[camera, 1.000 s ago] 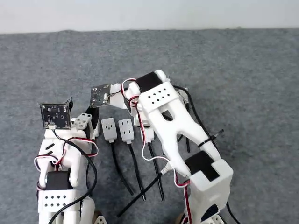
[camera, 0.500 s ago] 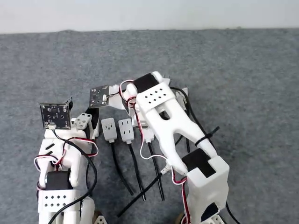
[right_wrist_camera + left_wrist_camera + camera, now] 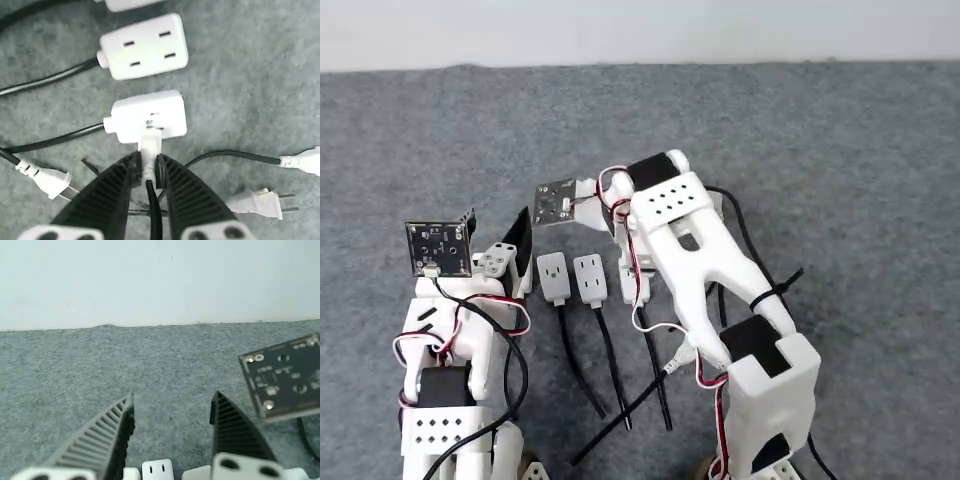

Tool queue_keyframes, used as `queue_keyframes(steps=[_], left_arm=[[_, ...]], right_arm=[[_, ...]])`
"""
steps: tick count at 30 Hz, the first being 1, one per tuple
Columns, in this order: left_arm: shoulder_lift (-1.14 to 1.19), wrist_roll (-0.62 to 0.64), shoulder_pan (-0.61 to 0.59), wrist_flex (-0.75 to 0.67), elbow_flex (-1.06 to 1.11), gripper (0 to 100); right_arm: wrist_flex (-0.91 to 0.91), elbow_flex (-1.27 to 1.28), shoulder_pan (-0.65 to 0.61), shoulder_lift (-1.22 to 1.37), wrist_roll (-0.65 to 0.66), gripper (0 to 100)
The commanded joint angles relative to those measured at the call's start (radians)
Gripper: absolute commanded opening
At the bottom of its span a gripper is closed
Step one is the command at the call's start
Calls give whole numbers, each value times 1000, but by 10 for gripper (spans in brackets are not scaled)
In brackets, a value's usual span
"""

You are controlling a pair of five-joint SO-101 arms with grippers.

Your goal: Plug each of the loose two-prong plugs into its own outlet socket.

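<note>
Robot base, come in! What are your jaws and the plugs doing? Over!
Right gripper: jaws shut on plug at socket. Left gripper: jaws open, empty. Loose plug lies beside, not in the way.

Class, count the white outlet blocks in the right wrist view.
3. One block at the plug in the right claw; a second block beside it; a third block beyond, partly cut off. More may be hidden.

Three white outlet sockets lie flat in a row. The first socket [image 3: 131, 4] is mostly cut off. The second socket [image 3: 145, 46] faces up with its slots empty. The third socket [image 3: 147, 116] has a white plug [image 3: 150, 144] pressed onto its face, prongs hidden. One loose plug [image 3: 50, 181] and another loose plug [image 3: 257, 202] lie flat beside them, the latter with its prongs bare.
</note>
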Motion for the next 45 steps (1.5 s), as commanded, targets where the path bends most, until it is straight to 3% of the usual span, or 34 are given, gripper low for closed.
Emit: queue_keyframes(steps=[1, 45], left_arm=[[-11, 8, 3, -35, -12, 246], [-9, 8, 5, -37, -12, 246]], right_arm=[[-15, 0, -18, -13, 6, 8], [18, -87, -64, -13, 11, 8]])
